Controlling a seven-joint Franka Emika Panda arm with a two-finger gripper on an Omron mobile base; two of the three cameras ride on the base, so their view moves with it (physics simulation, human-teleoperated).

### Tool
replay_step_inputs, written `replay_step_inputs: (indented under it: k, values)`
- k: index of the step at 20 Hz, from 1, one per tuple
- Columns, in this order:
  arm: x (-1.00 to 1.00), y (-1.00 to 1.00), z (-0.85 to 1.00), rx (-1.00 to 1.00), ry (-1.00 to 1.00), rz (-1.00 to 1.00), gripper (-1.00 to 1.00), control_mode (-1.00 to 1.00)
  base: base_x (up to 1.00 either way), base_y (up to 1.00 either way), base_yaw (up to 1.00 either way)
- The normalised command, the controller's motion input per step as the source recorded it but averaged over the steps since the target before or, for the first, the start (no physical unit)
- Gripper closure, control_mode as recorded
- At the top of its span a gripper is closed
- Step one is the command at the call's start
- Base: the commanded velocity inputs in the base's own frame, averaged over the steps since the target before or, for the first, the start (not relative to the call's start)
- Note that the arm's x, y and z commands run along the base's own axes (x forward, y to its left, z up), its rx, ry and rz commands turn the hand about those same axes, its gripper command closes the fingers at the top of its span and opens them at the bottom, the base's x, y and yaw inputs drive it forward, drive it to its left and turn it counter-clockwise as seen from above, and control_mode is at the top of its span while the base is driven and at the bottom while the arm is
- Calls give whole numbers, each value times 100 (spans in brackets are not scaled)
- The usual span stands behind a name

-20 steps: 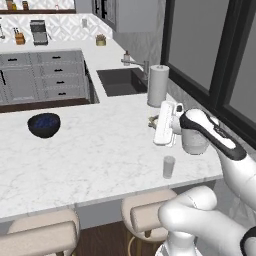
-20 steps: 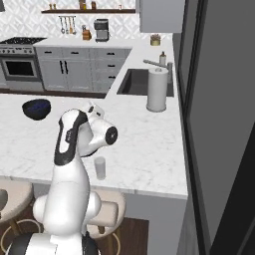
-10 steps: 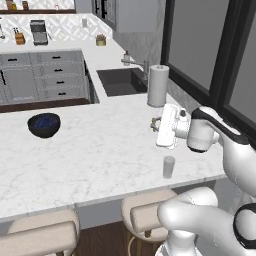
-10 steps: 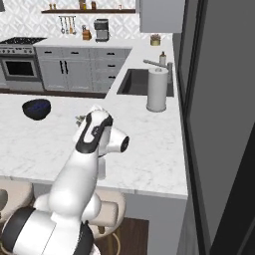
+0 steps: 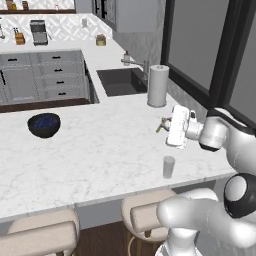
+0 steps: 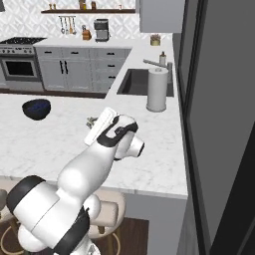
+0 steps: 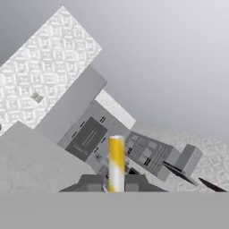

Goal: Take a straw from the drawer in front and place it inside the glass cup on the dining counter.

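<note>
Yellow, thin and straight, the straw (image 7: 116, 162) stands clamped in the gripper (image 7: 115, 182).

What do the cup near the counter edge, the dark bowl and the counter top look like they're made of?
The cup: probably clear glass, since the counter shows through it. The bowl: possibly glazed ceramic, dark blue with a slight sheen. The counter top: looks like polished marble, white with grey veins.

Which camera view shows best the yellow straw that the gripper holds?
The hand view. There the straw stands large and clear between the gripper fingertips. In the left base view only a small tan bit shows at the gripper, too small to be sure. In the right base view I cannot make it out.
</note>
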Motion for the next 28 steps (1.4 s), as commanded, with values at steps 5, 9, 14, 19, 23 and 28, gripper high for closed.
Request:
replay_step_inputs:
  k: [5,9,14,19,23,28]
  values:
    - [1,-20,-10,0,6,11,100,-100,0,0,0]
    - [0,-26,-22,0,6,3,100,-100,0,0,0]
    - [0,-6,-41,-1,3,1,100,-100,0,0,0]
    - [0,0,-36,0,0,0,100,-100,0,0,0]
    - [0,-10,-21,-3,0,0,100,-100,0,0,0]
    - [0,-9,-17,-5,10,0,100,-100,0,0,0]
